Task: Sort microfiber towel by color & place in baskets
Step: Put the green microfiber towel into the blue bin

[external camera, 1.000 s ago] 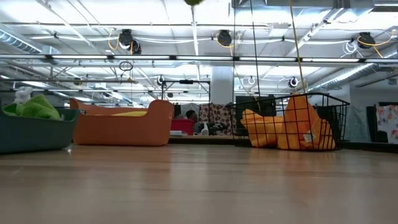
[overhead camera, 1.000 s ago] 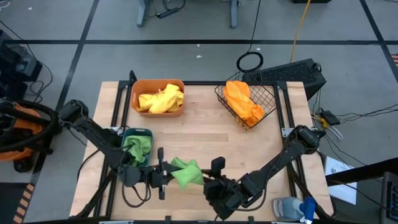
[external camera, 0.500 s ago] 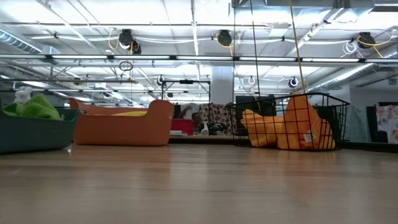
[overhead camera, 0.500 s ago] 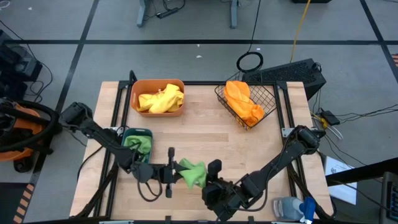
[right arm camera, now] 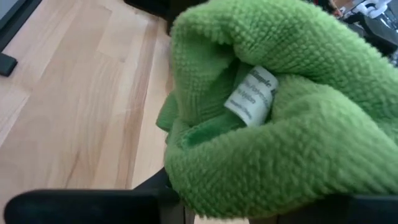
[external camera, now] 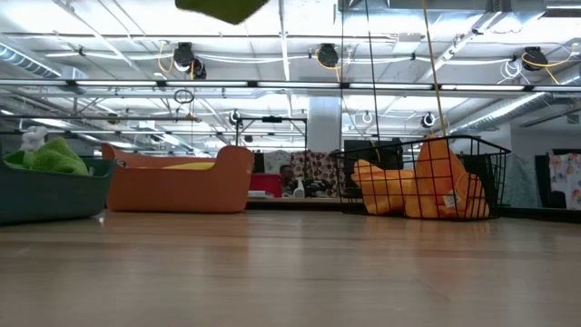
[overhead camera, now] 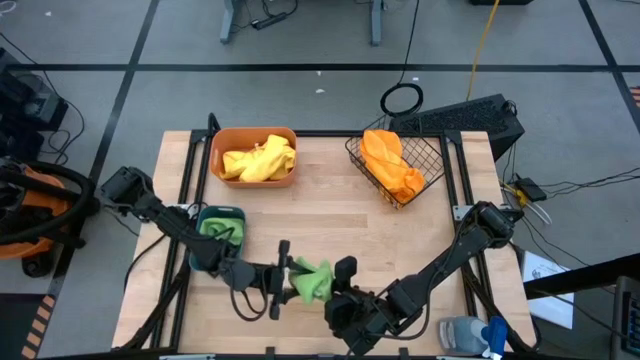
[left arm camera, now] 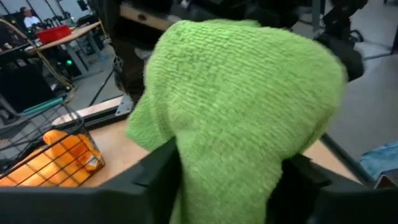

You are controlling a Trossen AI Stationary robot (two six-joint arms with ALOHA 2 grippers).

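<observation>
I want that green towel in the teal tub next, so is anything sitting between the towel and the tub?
Nothing visible blocks it. The green towel is held up off the table between both grippers; the teal tub, already holding a green towel, sits nearby under the left arm, with only bare wood between them.

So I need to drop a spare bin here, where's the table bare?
Bare: the middle, between the orange tub and wire basket. Crowded: the near edge, where both pincers, left and right, meet at a green towel.
</observation>
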